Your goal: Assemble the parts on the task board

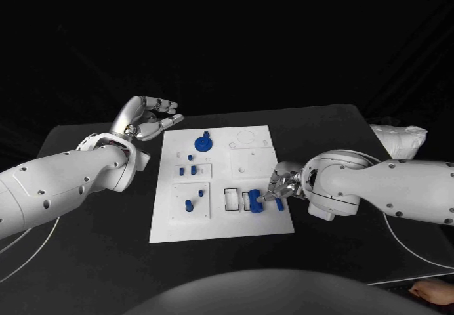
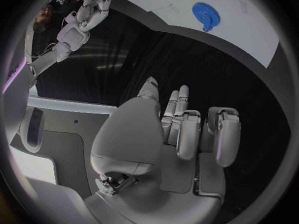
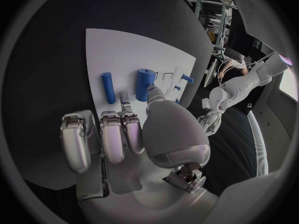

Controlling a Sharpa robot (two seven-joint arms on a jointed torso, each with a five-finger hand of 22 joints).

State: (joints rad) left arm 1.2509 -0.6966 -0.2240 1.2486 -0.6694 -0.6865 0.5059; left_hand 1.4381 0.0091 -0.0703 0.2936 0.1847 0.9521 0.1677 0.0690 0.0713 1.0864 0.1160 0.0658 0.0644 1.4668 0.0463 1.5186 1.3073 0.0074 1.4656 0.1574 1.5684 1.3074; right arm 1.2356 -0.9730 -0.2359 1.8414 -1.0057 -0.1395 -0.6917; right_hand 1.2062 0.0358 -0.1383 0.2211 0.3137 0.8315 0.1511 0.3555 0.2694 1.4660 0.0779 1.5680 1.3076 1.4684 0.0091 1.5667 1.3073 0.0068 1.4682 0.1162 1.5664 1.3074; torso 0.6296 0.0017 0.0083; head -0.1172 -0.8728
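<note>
**Right hand on a blue cylinder, left hand idle off the board**

The right hand point(image 1: 280, 184) sits low on the right side of the head view, over the lower right part of the task board point(image 1: 255, 226). Its fingers are bunched together at a thick blue cylinder point(image 1: 254, 197), and the right wrist view shows the thumb tip above that cylinder point(image 3: 145, 83), not yet touching it, while the other fingers point(image 3: 112, 134) lie side by side, curled forward. The cylinder is not yet gripped. Just beside it, toward the board's right edge, lies one thinner blue rod point(image 1: 279, 204), apart from the hand.

The left hand point(image 1: 149, 119) is up in the upper left of the head view, just off the board's top left corner, over the black table point(image 1: 85, 262). Its fingers are loosely curled and apart, and it holds nothing; the left wrist view shows the same hand point(image 2: 181, 134) with an empty palm.

Moving out across the white board, I count one blue gear point(image 1: 203, 142) near the top, left of centre, with one small blue knob point(image 1: 205, 133) just above it. Below them are three small blue pegs: one point(image 1: 191, 157) alone, then a pair point(image 1: 189, 170) side by side. In the lower left panel stand two more blue pieces point(image 1: 193, 200), one higher than the other. The white arm point(image 1: 397, 180) of the right hand comes in from the right edge.
</note>
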